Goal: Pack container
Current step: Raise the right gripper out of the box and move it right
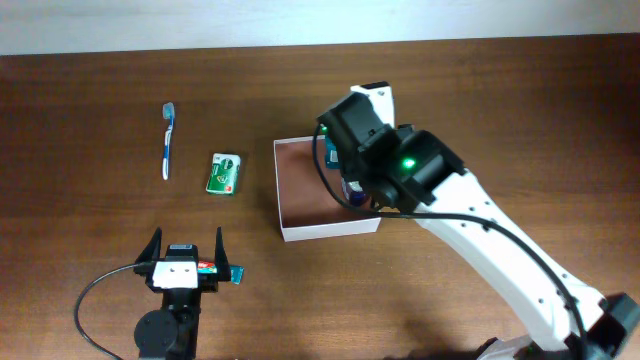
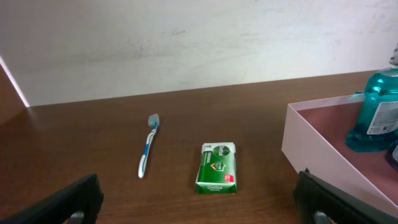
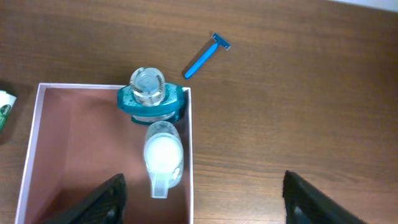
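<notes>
The container (image 1: 300, 185) is a shallow white-walled box with a reddish-brown floor at the table's middle; it also shows in the left wrist view (image 2: 311, 140) and the right wrist view (image 3: 74, 143). Inside it stand a teal bottle (image 3: 151, 96) and a white pump bottle (image 3: 164, 155) against its right wall. My right gripper (image 3: 202, 199) is open and empty, high above the container's right wall. My left gripper (image 2: 199, 205) is open and empty near the front edge. A toothbrush (image 1: 168, 140), a green packet (image 1: 225, 173) and a blue razor (image 3: 205, 56) lie on the table.
The toothbrush (image 2: 148, 146) and green packet (image 2: 216, 167) lie ahead of the left gripper, left of the container. The razor lies beyond the container's far right corner. The right arm (image 1: 480, 230) reaches in from the front right over the container.
</notes>
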You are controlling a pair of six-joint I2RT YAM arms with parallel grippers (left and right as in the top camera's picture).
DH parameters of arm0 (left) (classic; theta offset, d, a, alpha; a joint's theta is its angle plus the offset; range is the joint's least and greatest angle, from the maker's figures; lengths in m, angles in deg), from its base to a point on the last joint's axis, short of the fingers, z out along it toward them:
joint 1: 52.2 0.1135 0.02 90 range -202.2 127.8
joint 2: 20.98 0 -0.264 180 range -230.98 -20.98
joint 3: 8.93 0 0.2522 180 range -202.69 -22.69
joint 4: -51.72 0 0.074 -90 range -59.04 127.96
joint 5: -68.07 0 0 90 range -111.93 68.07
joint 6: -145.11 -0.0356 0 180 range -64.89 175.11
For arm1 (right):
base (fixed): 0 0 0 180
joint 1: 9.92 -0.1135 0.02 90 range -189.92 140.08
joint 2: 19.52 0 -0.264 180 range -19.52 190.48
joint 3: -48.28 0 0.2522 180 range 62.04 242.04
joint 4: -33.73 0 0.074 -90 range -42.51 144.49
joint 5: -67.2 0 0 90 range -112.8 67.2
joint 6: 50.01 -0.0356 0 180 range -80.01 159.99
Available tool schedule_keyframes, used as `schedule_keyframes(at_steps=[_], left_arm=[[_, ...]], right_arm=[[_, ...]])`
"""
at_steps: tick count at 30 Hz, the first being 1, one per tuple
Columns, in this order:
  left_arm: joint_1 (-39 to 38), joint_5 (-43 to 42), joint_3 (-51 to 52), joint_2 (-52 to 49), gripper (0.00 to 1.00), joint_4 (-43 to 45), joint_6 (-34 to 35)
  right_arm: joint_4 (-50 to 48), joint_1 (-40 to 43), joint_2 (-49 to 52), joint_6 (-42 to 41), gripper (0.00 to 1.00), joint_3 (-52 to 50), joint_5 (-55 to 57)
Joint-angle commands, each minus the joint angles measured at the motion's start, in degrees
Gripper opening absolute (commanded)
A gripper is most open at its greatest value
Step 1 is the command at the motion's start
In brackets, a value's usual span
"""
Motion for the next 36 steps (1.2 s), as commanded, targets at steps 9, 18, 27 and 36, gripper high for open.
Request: schedule_keyframes(at_steps=[9,18,27,36], left_arm=[[-0.22,0.48,0.02,-0.02,0.99,-0.42,-1.14],[-0.22,0.46,0.02,-0.02,0.99,-0.39,-1.11],[-0.22,0.48,0.02,-0.02,0.99,-0.39,-1.11],[-0.22,0.48,0.02,-0.02,0.99,-0.42,-1.11]], right_arm=[[2.69,12.11,-3.96,-0.15,0.98,1.18,-8.2],[2.05,21.59,-3.87,3.91,0.98,1.16,-12.09],[-1.16,31.15,-3.87,4.35,0.98,1.11,-22.08],[-5.46,33.53,-0.9,4.5,0.93,1.11,-25.62]])
